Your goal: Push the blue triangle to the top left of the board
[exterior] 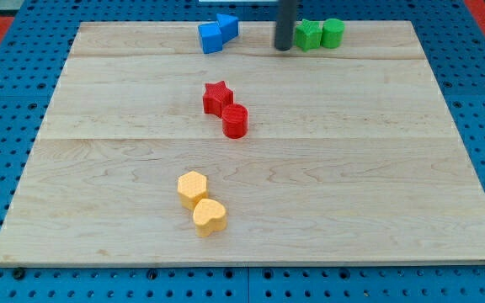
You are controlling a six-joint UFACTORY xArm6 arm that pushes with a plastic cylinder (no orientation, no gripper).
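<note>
my tip [284, 48] has no fingers to open or close, it is a bare rod end resting on the board [394, 210], holding nothing

the blue triangle [227, 24] sits at the view's top edge of the board, a little left of the board's middle line. the tip is to the triangle's right, apart from it, with clear wood between. that is the relation that matters: the goal corner lies to the triangle's left, so the tip is already on the side it should push from, and a leftward sweep looks like the move

a blue cube [210, 39] touches the triangle on its lower left, right in the path; it would likely be shoved along or deflect the triangle. the triangle's long axis seems to run left to right, though it is small and partly hidden by the cube, so i cannot be sure

just right of the tip are a green star [309, 34] and a green cylinder [333, 32], side by side. below the triangle, mid board, a red star [216, 97] touches a red cylinder [235, 121]; further down, a yellow hexagon [192, 187] touches a yellow heart [210, 217]

there are no containers here, only the flat board
</note>
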